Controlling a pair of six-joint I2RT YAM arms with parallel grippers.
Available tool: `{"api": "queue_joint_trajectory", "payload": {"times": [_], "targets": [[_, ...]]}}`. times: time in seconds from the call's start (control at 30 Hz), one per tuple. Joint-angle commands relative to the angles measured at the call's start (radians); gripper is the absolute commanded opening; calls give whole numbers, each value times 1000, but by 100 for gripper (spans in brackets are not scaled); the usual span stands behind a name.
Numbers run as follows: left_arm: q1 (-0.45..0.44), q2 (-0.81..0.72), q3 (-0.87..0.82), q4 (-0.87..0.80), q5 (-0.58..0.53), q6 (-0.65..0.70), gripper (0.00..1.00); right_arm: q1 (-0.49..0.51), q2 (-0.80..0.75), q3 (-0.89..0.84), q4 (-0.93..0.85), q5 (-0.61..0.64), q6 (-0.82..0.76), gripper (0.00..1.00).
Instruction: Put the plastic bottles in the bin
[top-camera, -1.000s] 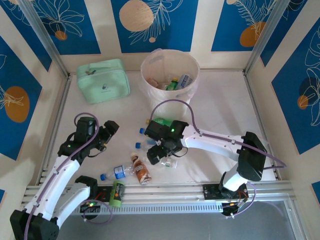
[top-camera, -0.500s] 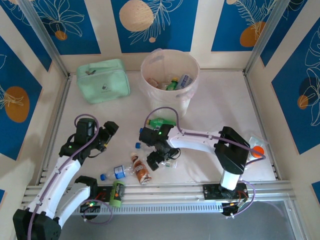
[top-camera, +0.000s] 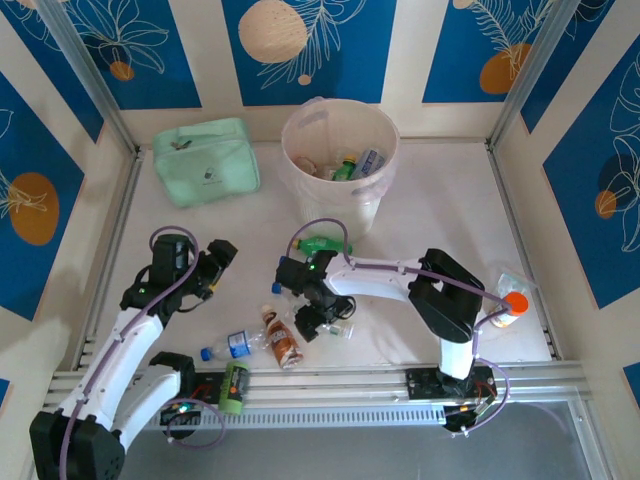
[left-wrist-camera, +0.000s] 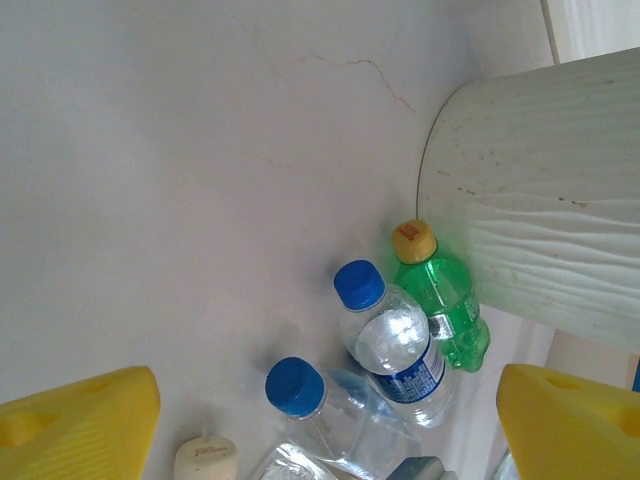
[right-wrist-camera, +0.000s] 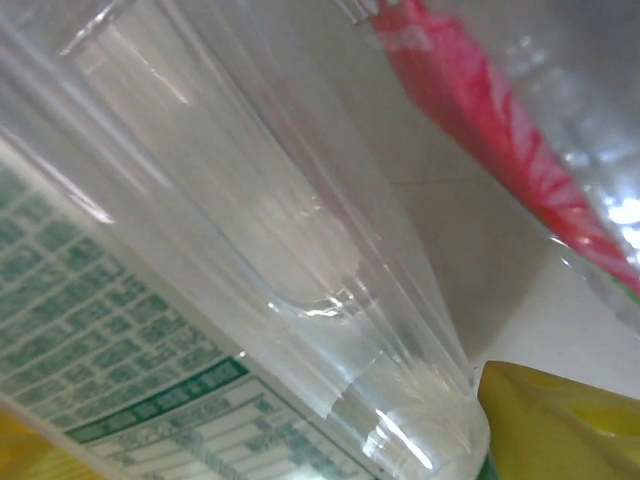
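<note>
Right wrist: clear bottle (right-wrist-camera: 230, 230) lies betw the two yellow fingers (right-wrist-camera: 560, 420)

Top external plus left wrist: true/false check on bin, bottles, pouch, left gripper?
1. The bin already has bottles in it. True.
2. The mint-green pouch sits to the right of the bin. False: it lies to the bin's left.
3. The left gripper holds a bottle. False: it is open, with nothing between its fingers.
4. A green bottle with a yellow cap lies by the bin's wall. True.
5. The brown bottle stands upright. False: it lies on its side on the table.
</note>
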Motion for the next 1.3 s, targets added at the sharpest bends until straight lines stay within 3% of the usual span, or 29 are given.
{"api": "queue_joint_trajectory", "payload": {"times": [0.0,0.37,0.63,0.77,0.93,1.17,1.27], "targets": [[17,8,-13,30,25,-19,87,-6,11,15,0,-11,-10,77],[18,34,-8,68,39,-35,86,26,-59,-15,21,55,-14,57],[19,16,18,79,59,-16,86,45,-166,4,25,112,1,52],[18,-7,9,228,150,-21,87,45,-237,56,28,90,11,52],[4,-13,0,553,327,-78,91,23,-323,134,90,-7,32,51],[-64,-15,-21,790,390,-143,93,-60,-423,167,251,-199,110,50],[-68,-22,-24,777,375,-137,93,-96,-457,218,250,-203,137,48]]}}
